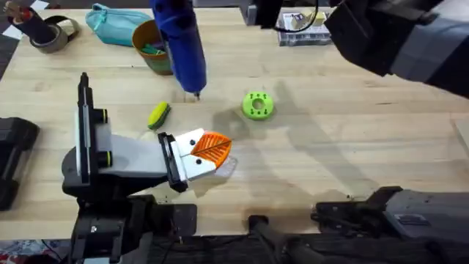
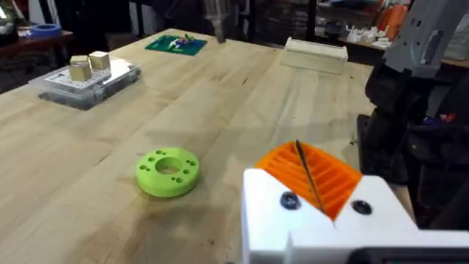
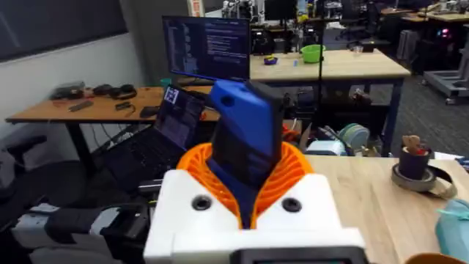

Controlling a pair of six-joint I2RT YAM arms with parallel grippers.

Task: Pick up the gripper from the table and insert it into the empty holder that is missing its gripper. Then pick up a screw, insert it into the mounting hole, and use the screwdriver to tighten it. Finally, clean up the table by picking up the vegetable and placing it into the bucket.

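RIGHT GRIPPER (image 3: pixel 245 192): ribbed orange pads clamped on smooth blue screwdriver (image 1: pixel 182 40), upper centre, shaft tip high above wood table (image 1: pixel 330 147) | LEFT GRIPPER (image 1: pixel 212 150): white block, orange leaf-shaped pad, lower centre, finger spacing cannot be told | corn (image 1: pixel 158 115) left of centre | perforated green disc (image 1: pixel 257 105) centre | yellow bucket (image 1: pixel 149 45) partly behind screwdriver

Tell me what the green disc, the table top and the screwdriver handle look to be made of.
Green disc: matte bright-green plastic, probably 3D-printed, with neat round holes and a dull surface.
Table top: light wood, likely butcher-block, with long parallel planks and visible grain.
Screwdriver handle: smooth blue plastic by its even colour and soft sheen; it could be rubber-coated, which the views don't settle.
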